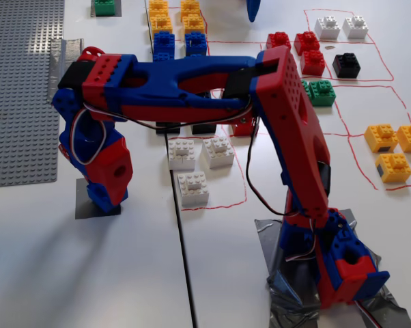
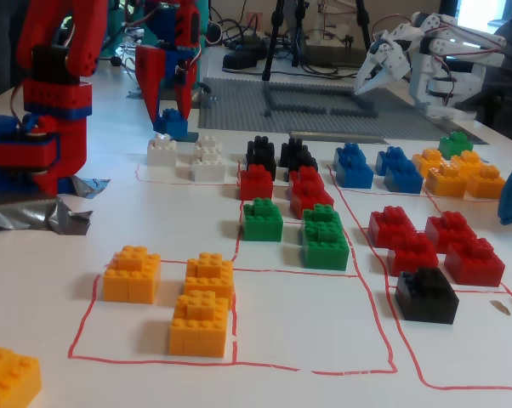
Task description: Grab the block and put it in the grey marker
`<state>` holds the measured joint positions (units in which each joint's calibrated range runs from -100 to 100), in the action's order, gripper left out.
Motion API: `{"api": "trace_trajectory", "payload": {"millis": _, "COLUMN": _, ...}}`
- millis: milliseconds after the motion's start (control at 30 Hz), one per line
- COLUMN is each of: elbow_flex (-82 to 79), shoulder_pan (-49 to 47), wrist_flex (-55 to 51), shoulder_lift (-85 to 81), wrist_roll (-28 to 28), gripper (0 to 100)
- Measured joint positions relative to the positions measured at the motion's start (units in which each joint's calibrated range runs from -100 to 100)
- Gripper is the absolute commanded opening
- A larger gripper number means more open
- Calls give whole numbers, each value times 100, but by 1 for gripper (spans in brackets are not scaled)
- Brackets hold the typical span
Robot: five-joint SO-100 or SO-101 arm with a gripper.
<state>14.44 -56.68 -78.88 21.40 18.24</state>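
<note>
Grey marker (image 1: 89,207) lies at the left of the bench (image 1: 69,273), with the gripper (image 1: 104,199) low over it. From this high fixed view the wrist housing hides only part of the block. In the low fixed view the block (image 2: 173,125) sits between the fingers (image 2: 153,93); they look closed on it, though release cannot be ruled out. The block seems at or near bench level.

Judgement: pick and carry done; placement nearly complete. Remaining: open the gripper, retract. White bricks (image 1: 194,188) lie right of the marker, untouched.
</note>
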Motion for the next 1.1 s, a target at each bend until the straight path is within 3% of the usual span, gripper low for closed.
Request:
{"api": "trace_trajectory", "payload": {"millis": 233, "elbow_flex": 145, "shoulder_pan": -29, "wrist_flex": -105, "shoulder_lift": 25, "wrist_roll": -5, "gripper": 32}}
{"api": "trace_trajectory", "payload": {"millis": 367, "elbow_flex": 282, "shoulder_pan": -29, "wrist_flex": -259, "shoulder_lift": 25, "wrist_roll": -5, "gripper": 36}}
{"api": "trace_trajectory", "payload": {"millis": 600, "elbow_flex": 1144, "shoulder_pan": -29, "wrist_flex": -736, "shoulder_lift": 25, "wrist_roll": -29, "gripper": 27}}
{"api": "trace_trajectory", "payload": {"millis": 800, "elbow_flex": 1408, "shoulder_pan": -29, "wrist_flex": -898, "shoulder_lift": 17, "wrist_roll": -264, "gripper": 7}}
{"api": "trace_trajectory", "payload": {"millis": 1100, "elbow_flex": 945, "shoulder_pan": 249, "wrist_flex": -1019, "shoulder_lift": -1310, "wrist_roll": -757, "gripper": 1}}
